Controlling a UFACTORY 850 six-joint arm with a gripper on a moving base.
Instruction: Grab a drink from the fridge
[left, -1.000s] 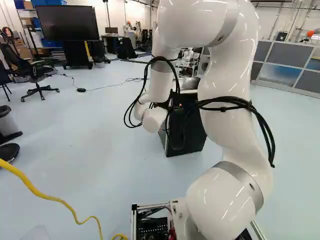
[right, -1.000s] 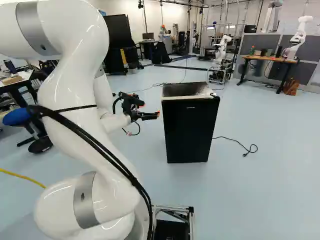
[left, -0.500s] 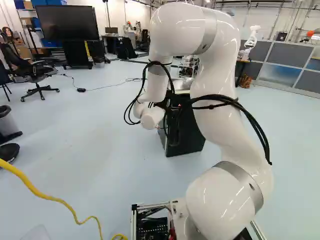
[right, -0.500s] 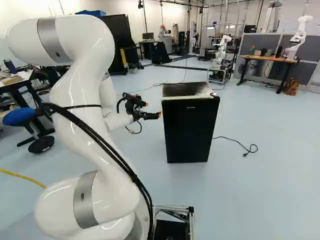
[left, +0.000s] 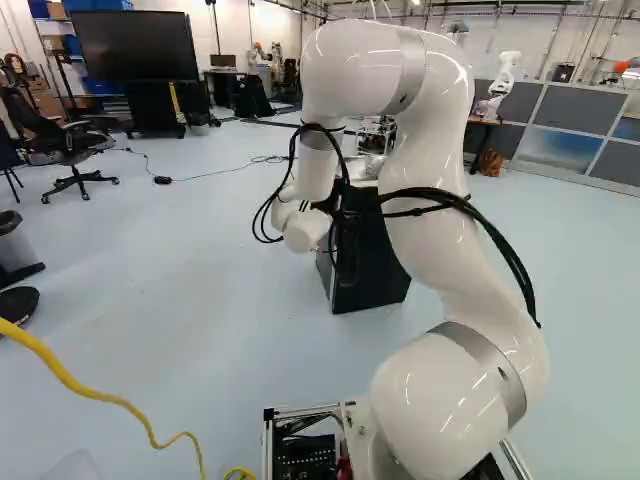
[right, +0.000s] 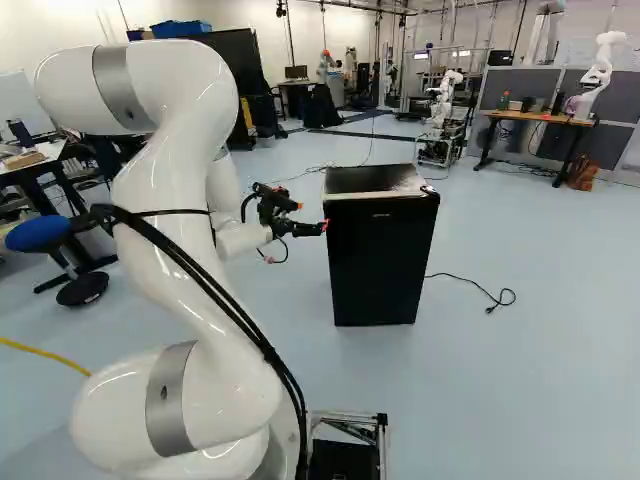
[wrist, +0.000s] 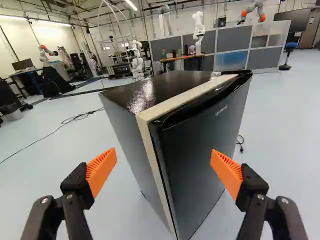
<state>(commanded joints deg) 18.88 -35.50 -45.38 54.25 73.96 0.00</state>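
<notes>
In the right base view my gripper (right: 312, 226) is at the near left side of the black fridge (right: 378, 255), level with the upper part of its door. In the wrist view the gripper (wrist: 164, 170) stands wide open, its orange pads (wrist: 101, 170) apart with nothing gripped. Ahead of it is the fridge (wrist: 200, 145), one front corner and the shut door edge lying between the lines of the two fingers. Whether a fingertip touches it I cannot tell. No drink shows. In the left base view the arm partly hides the fridge (left: 375, 260).
A cable (right: 470, 288) lies on the floor beside the fridge. Another robot (right: 596, 75) stands on a wooden table (right: 540, 118) farther back, and another robot (right: 445, 100) on a cart. A blue stool (right: 40, 235) and a yellow cable (left: 100, 395) are on the other side.
The arm has shifted forward and its upper bend has come down, bringing the open gripper closer to the fridge. Base and fridge have stayed in place.
</notes>
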